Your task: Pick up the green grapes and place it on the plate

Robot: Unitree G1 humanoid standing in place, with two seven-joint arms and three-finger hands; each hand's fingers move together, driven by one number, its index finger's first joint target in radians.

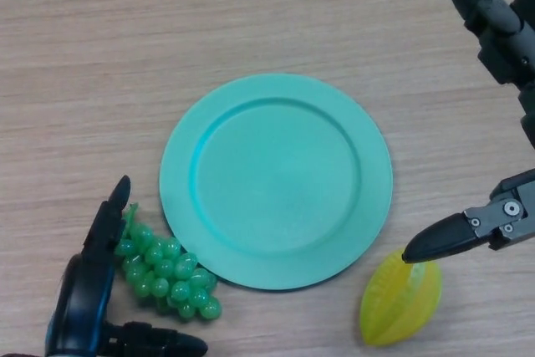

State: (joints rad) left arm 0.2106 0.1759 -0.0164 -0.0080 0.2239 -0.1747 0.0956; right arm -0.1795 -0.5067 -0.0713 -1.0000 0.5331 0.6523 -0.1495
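The left hand [88,307] is black, with thick, smooth fingers that get thin and round at the tips, and a shiny blue edge runs along its round back. The right hand [493,223] is black too, with one pointy finger and a dark grey block behind it that has small silver screws in it. Higher up on that side, another fat black finger is made of chunky parts joined together.

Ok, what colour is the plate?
Teal green, plain, no pattern; the plate shows in the head view.
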